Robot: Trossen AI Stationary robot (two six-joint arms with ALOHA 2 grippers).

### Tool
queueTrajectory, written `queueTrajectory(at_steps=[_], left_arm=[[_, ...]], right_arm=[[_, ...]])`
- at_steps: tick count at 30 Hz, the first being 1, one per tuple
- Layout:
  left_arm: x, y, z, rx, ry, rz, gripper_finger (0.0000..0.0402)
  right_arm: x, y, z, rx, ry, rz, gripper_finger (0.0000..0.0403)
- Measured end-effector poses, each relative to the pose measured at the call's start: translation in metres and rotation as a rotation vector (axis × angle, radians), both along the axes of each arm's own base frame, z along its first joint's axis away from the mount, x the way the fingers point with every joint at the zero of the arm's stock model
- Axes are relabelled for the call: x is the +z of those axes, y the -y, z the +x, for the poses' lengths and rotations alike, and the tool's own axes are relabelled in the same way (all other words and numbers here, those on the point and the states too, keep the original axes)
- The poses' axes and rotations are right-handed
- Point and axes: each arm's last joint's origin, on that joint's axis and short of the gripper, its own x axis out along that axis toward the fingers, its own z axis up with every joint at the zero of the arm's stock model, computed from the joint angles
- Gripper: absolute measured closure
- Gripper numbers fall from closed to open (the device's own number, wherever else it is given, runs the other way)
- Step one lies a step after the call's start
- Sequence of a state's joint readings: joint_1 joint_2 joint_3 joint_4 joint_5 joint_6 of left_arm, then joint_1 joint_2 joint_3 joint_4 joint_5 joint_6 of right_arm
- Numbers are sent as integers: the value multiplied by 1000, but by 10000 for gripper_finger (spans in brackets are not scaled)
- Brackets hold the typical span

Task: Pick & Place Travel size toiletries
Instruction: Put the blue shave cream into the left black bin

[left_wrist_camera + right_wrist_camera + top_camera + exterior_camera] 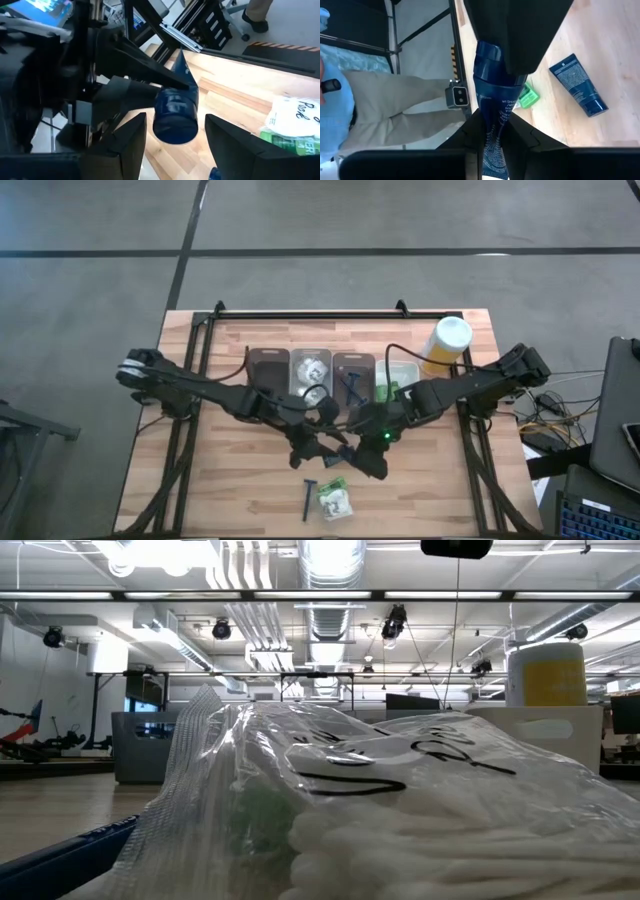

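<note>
- Fingers point(492, 135) of the right gripper point(495, 137) are pinched on the flat tail of a dark blue tube point(492, 105); the tube's lower end runs out of the right wrist view.
- Left gripper point(175, 132) has its two fingers spread on either side of the same tube's round cap, and no contact with the cap can be made out.
- From above, both grippers meet over the middle of the table point(240, 490), and the dark arms cover most of the tube held between them.
- A second dark blue tube point(578, 84) lies flat on the wood, with a small green piece point(529, 96) nearby.
- Near the table's front edge lie a dark blue razor point(308, 498) and, just beside it, a clear packet point(334, 500) with white and green contents.
- Filling the low view is that crinkled packet point(400, 810), with the grippers outside the picture.
- Trays point(310, 368) sit in a row at the back, the yellow bottle point(444, 345) at their right end; their contents are hard to tell.
</note>
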State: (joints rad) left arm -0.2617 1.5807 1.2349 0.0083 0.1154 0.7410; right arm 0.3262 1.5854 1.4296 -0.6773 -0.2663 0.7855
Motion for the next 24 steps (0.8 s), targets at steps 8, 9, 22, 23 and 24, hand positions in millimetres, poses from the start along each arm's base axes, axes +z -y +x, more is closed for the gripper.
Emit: queueTrajectory(at_steps=[8,9,22,23,24], left_arm=[[2,1,0,-34,10,-12,196],[2,1,0,-40,10,-14,197],[-5,4,8,-76,29,-16,252],[-4,4,8,-69,28,-19,258],[-5,4,8,-68,25,-19,263]], right_arm=[[0,0,0,2,2,-3,353],[0,1,1,0,2,-3,352],[-1,4,2,-11,-2,2,352],[-1,4,2,-12,-3,2,350],[-1,4,2,-12,-3,2,350]])
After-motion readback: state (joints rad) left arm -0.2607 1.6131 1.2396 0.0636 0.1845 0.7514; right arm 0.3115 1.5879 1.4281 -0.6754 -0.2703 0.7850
